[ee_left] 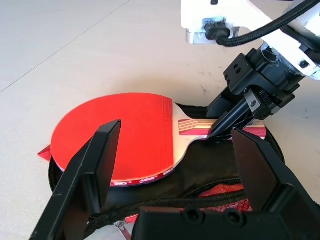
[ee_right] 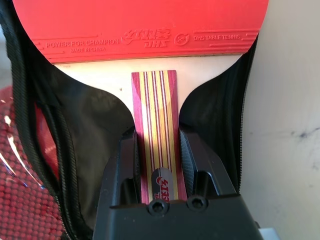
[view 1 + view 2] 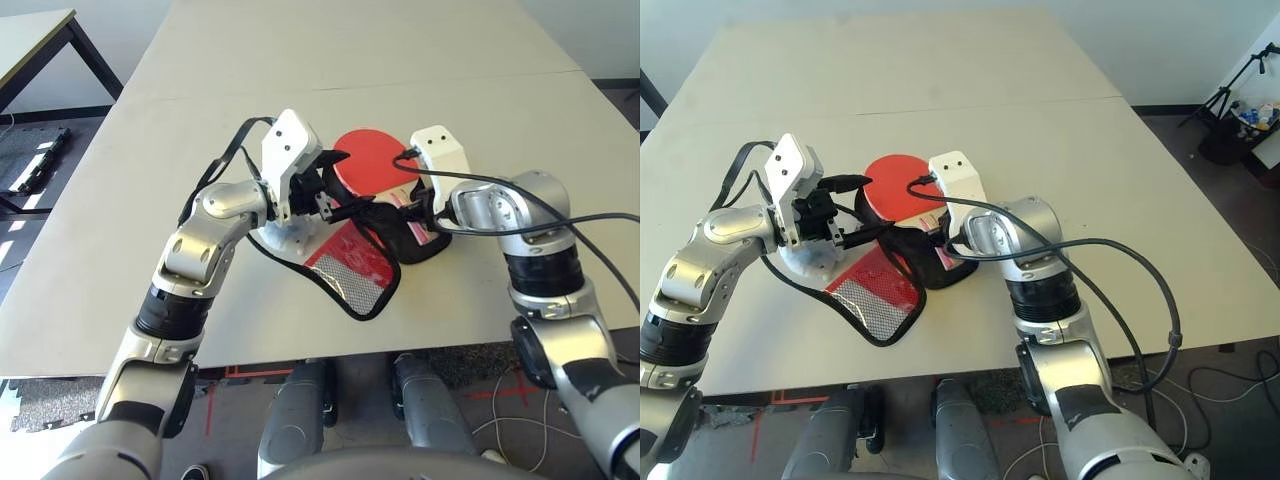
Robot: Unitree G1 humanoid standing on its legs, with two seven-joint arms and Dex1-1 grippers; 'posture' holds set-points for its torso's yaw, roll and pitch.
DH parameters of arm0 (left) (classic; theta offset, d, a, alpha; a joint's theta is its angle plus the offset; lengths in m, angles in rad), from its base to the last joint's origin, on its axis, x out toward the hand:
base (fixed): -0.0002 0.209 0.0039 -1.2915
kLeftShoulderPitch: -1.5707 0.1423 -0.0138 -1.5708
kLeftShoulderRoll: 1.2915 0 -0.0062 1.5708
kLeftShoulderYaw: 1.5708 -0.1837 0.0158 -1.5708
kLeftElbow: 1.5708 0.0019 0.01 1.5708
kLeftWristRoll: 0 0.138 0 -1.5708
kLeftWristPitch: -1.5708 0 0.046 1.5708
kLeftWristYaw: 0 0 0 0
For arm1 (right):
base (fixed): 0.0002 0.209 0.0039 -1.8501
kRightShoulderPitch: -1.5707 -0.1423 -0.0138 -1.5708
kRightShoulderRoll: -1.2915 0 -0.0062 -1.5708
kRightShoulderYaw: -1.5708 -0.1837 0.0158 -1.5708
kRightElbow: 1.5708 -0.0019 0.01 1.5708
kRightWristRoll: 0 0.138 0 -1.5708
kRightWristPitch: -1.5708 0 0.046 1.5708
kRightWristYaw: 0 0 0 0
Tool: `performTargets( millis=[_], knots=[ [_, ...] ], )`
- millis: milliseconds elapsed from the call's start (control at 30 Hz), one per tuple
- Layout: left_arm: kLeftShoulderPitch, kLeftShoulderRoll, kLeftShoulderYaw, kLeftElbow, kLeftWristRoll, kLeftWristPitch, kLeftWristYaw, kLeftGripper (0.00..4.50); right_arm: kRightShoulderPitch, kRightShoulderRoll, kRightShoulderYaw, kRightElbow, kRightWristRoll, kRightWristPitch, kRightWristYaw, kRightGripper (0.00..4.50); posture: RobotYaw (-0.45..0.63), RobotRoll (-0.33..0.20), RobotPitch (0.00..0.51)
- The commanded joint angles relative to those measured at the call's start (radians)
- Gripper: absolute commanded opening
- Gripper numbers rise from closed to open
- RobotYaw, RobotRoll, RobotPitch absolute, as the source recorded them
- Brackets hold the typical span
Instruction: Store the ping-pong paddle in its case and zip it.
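"DHS", "POWER FOR CHAMPION" and "MADE IN CHINA" mark the paddle, its handle pinched by the right hand; left hand spread nearby.

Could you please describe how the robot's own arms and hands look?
Both arms have silvery, rounded metal segments with black ribbed bands. Each wrist carries a white plate-like housing with small dark holes. The left hand and the right hand are matte black, each with two slim fingers. Black cables loop beside the left wrist and, longer, along the right forearm.
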Motion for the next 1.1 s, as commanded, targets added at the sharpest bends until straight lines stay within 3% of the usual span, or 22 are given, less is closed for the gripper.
performTargets(
  millis=[33,500,700,867,1000,1100],
  knots=[
    [0.008,0.001,-0.014,-0.009,0.008,0.004,-0.001,4.50,0.005,-0.012,0.020,0.005,0.040,0.035,-0.003,1.10,-0.01,0.000,0.164],
    [0.012,0.000,-0.020,-0.016,0.007,0.013,-0.003,4.50,0.009,0.012,0.007,0.024,0.099,0.035,-0.053,1.10,-0.01,0.000,0.172],
    [0.011,0.001,-0.022,-0.019,0.006,0.017,-0.004,4.50,0.002,-0.009,-0.020,0.011,0.126,0.035,-0.056,2.97,-0.01,0.000,0.172],
    [0.007,0.000,-0.023,-0.014,0.008,0.017,-0.006,4.50,0.015,-0.101,-0.023,-0.067,0.195,0.035,-0.020,4.48,-0.02,0.000,0.172],
    [0.002,0.009,-0.010,-0.015,0.003,0.019,-0.009,4.50,0.042,-0.246,-0.021,-0.153,0.300,0.035,0.086,4.48,-0.02,0.000,0.173],
    [0.010,0.024,-0.001,-0.024,-0.003,0.026,-0.013,4.50,0.063,-0.310,-0.015,-0.181,0.295,-0.023,0.131,4.48,-0.03,0.000,0.172]
  ],
)
